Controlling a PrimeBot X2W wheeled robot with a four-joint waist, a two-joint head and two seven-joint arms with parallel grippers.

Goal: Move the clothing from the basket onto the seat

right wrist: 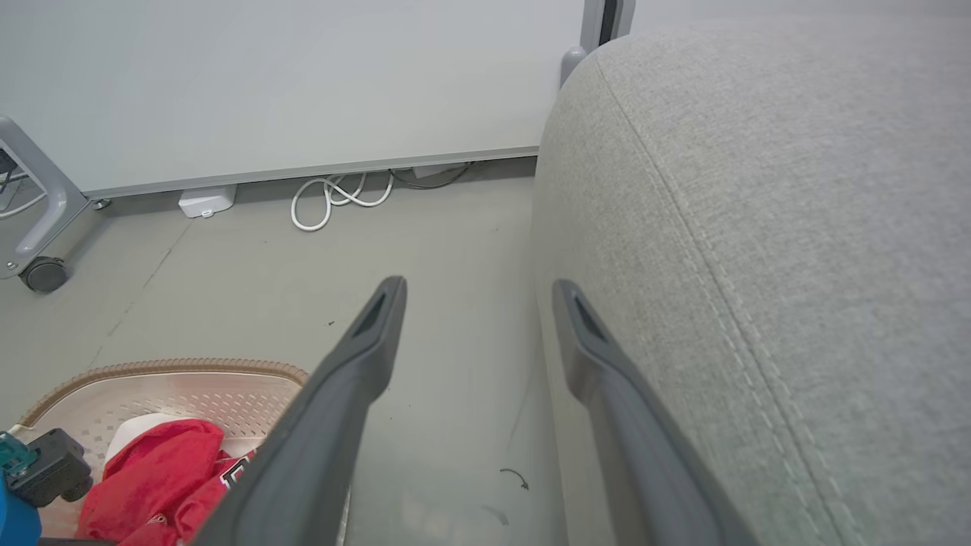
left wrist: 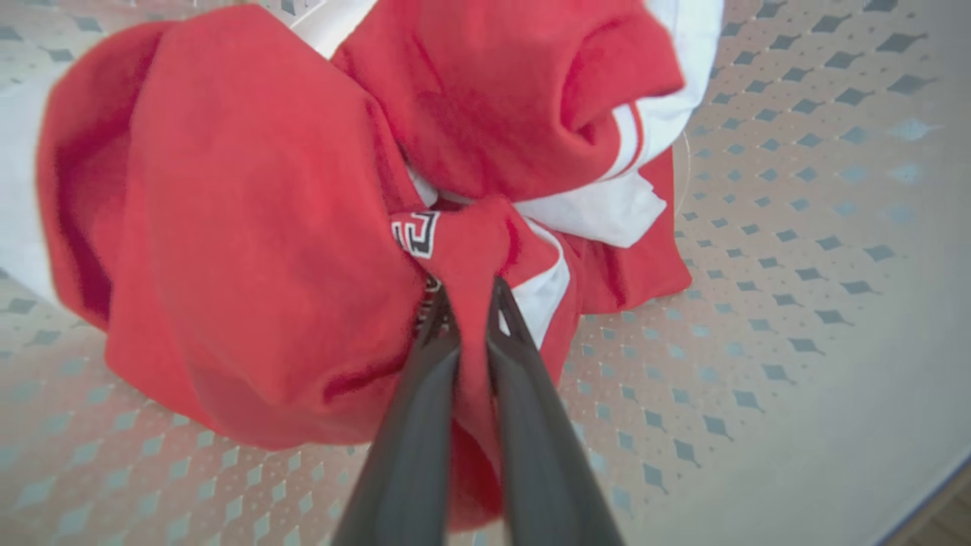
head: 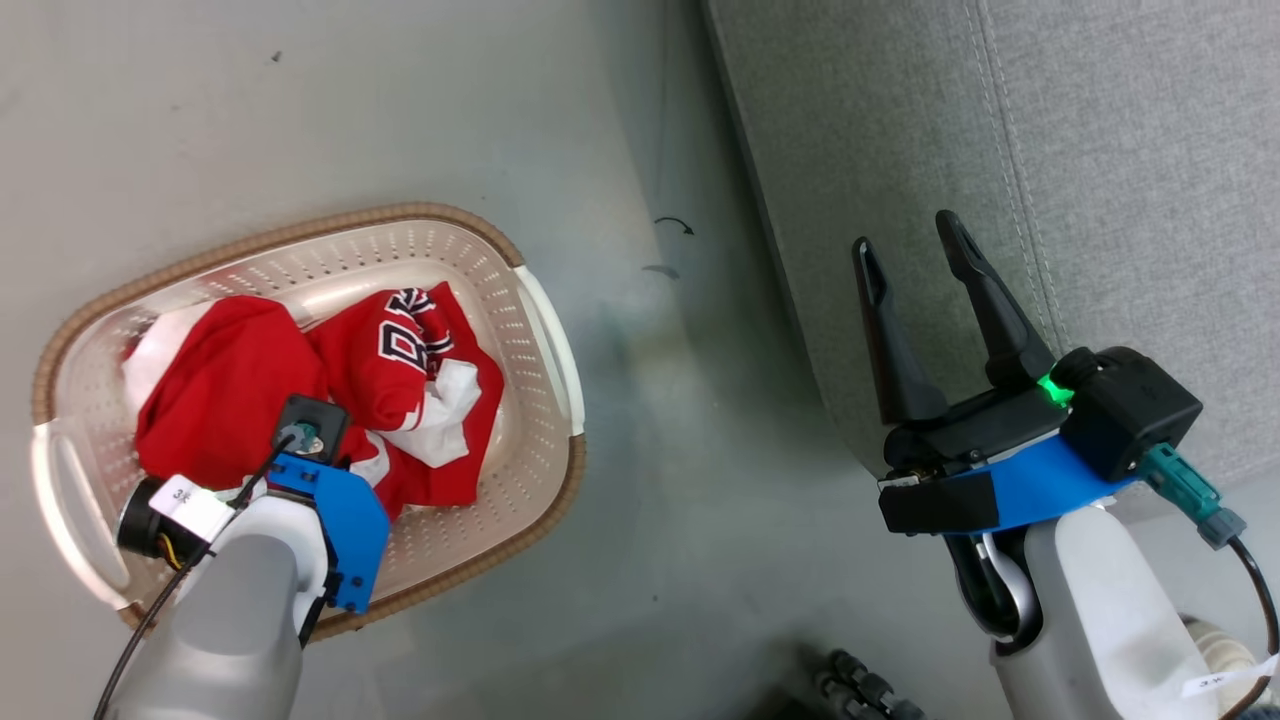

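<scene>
the left gripper point(left wrist: 466, 292) is down inside the basket point(head: 300, 228), and its two dark fingers point(left wrist: 410, 425) are squeezed almost together on a fold of the red and white clothing point(head: 240, 390), which lies in a heap on the basket's bottom. the right gripper point(head: 908, 232) is well to the right of the basket, spread wide apart with nothing in it, by the rounded edge of the grey seat point(head: 1100, 200). grey floor point(head: 680, 480) lies between the basket and the seat.
</scene>
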